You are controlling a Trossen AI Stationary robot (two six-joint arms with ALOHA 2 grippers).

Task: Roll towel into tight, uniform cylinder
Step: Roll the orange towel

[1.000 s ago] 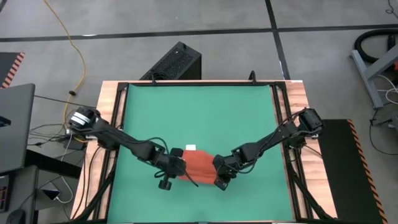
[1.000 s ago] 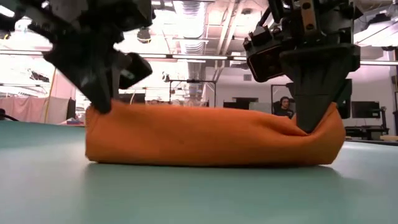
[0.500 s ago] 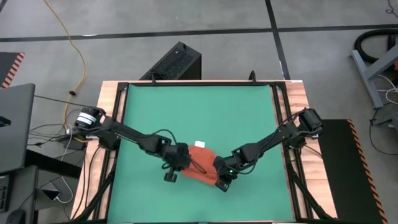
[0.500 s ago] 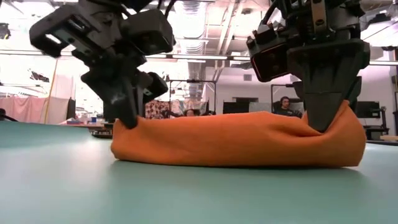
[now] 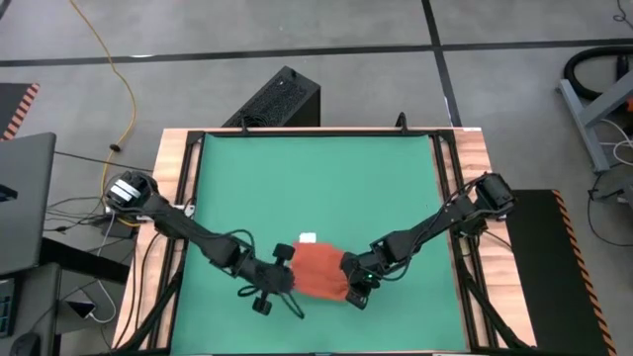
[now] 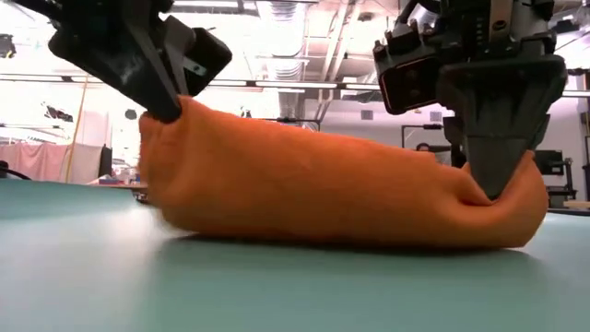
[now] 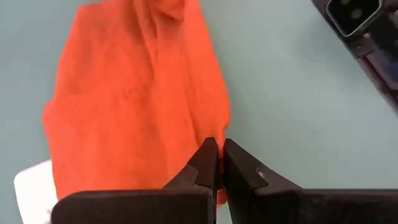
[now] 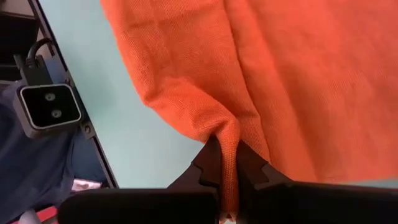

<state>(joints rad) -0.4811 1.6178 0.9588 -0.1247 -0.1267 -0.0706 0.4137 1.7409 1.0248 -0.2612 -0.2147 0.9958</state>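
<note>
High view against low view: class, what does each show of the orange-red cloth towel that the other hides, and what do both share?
Only the high view shows the towel's small white tag, the whole green mat and the wooden table edge. Only the low view shows the towel's left end raised off the mat while its right end sits low, plus the room behind. Both show the left claw and right claw shut on the towel's opposite ends.

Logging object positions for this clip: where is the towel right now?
In the high view the towel lies bunched on the green mat a little in front of its middle, pinched between the left gripper and right gripper.
</note>
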